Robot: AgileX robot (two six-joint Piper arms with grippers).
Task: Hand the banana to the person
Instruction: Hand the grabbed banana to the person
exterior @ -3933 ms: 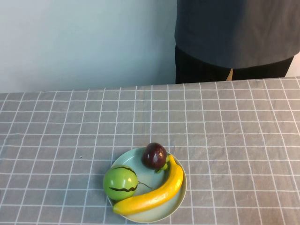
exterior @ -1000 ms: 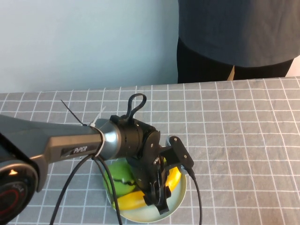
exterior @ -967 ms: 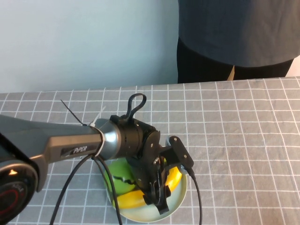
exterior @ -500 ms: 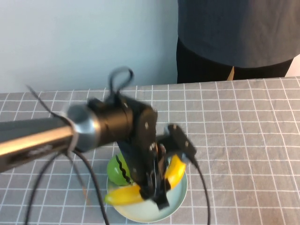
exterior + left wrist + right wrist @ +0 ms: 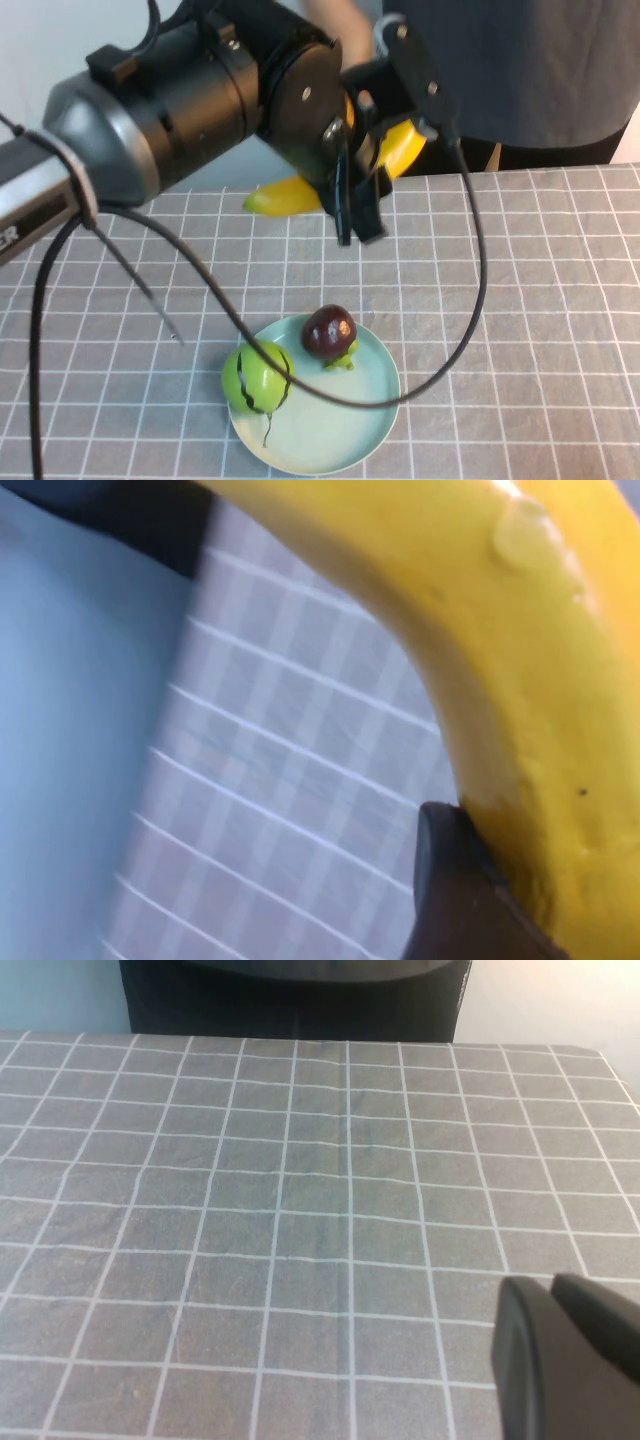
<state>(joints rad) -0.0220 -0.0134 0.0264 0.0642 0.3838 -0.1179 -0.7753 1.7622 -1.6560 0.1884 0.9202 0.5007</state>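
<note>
My left gripper (image 5: 352,178) is shut on the yellow banana (image 5: 284,196) and holds it high above the table, close in front of the person (image 5: 520,60). The banana's other end (image 5: 404,146) sticks out beside the gripper. A bare hand or forearm (image 5: 340,22) shows just above the gripper at the top edge. In the left wrist view the banana (image 5: 530,670) fills the right side of the frame against one dark finger (image 5: 455,895). My right gripper (image 5: 560,1355) is shut and empty, low over the tablecloth; it does not show in the high view.
A pale green plate (image 5: 330,445) at the front of the table holds a round green striped fruit (image 5: 257,375) and a small dark purple fruit (image 5: 329,332). The left arm's cable (image 5: 470,290) loops down over the plate. A grey checked cloth (image 5: 520,300) covers the table.
My left gripper has lifted the banana off the plate and carried it up and away towards the person. The green and purple fruits stay on the plate.
</note>
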